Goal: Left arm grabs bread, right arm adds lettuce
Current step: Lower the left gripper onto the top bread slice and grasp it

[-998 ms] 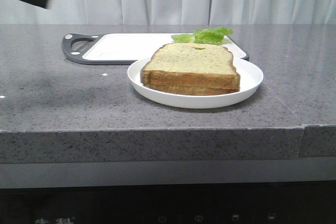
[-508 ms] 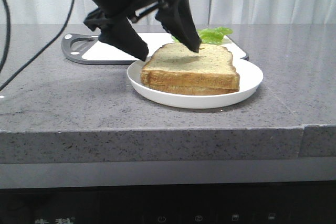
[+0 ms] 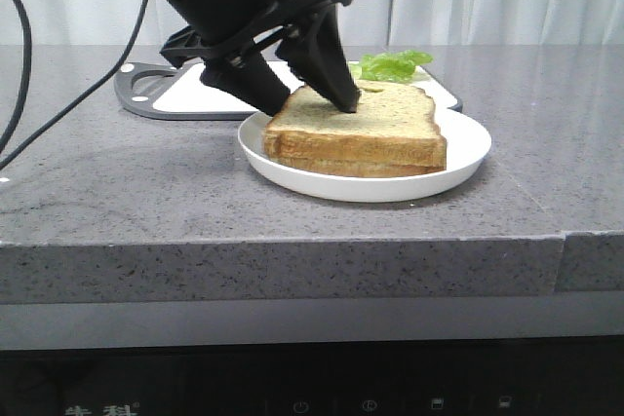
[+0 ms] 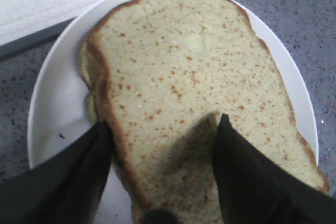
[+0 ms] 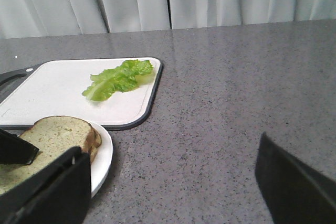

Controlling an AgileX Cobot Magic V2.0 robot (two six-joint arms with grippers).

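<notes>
Left pincer [image 3: 307,99] spread over bread [image 3: 375,124]; lettuce [image 3: 390,65] behind.

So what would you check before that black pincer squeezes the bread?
1. Left pincer open: ok.
2. Fingers straddle the top slice, one beside the crust, one on the crumb: ok, though the grip looks off-centre.
3. Only the top slice would lift: cannot tell; the second slice lies directly beneath.
4. Plate sits flat on the counter: ok.
5. Lettuce waiting on the cutting board: ok.
6. Right pincer open, away from the plate: ok.
</notes>
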